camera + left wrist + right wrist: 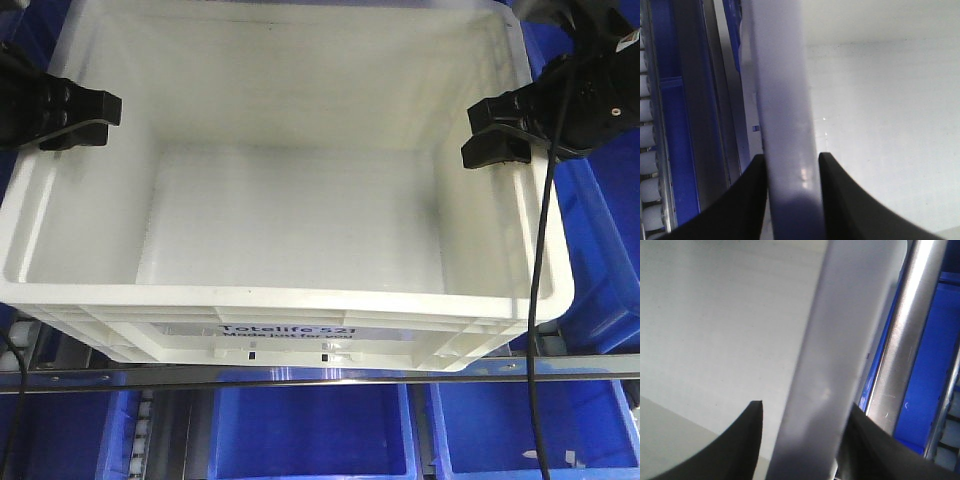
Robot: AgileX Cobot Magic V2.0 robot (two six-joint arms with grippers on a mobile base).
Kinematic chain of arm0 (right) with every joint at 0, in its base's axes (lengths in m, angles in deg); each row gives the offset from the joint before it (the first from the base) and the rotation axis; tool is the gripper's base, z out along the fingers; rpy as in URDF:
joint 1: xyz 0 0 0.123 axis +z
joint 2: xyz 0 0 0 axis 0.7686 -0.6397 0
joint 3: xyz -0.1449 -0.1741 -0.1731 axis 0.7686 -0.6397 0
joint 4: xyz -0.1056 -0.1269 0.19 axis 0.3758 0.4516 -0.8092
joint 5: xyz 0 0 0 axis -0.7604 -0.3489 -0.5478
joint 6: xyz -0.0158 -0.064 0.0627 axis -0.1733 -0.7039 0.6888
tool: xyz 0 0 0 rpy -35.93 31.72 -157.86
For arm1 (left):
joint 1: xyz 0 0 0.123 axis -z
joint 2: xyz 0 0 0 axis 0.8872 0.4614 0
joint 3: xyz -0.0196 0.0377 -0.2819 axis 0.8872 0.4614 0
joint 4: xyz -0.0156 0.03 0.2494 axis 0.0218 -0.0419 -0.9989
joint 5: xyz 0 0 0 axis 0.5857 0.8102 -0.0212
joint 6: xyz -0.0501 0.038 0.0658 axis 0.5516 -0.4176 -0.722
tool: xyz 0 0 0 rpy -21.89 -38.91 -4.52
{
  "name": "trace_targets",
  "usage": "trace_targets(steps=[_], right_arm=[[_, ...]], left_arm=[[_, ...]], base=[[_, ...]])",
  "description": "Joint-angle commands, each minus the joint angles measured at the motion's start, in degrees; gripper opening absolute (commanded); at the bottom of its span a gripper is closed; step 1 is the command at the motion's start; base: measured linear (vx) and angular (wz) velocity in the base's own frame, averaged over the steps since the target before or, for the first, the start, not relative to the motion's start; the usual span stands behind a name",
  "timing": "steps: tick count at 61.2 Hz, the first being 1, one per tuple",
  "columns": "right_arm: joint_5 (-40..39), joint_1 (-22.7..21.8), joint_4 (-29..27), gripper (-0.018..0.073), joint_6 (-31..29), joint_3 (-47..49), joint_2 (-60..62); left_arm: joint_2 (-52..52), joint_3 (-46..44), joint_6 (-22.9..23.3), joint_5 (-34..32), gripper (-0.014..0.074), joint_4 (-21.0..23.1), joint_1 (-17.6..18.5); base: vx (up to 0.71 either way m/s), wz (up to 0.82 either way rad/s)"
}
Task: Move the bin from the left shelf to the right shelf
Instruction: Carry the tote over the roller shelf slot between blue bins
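White bin (pixel 290 200) above shelf rail (pixel 320 378), left gripper (pixel 791 162) and right gripper (pixel 802 412) apparently clamped on opposite rims; best carried level, both grips equally firm.

The bin (pixel 290 290) far rim is cropped; both wrist views blur its walls.

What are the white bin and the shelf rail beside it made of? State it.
White bin: apparently molded plastic, smooth, slightly glossy, with a ribbed rim and printed side. Shelf rail: looks like bare metal, silvery and reflective with fine scratches.
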Motion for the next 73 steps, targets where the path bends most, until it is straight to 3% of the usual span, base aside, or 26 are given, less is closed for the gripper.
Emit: trace_targets(steps=[1,73], right_arm=[[-3.1,-0.5,-0.7,-0.0004,-3.0,2.2,3.0],[-3.1,-0.5,-0.7,-0.0004,-2.9,2.2,3.0]], left_arm=[[-2.6,-2.3,-2.4,-5.6,-0.0008,0.2,-0.1],[-2.6,-2.3,-2.4,-5.6,-0.0008,0.2,-0.1]], base=[[0.01,-0.02],[0.00,0.01]])
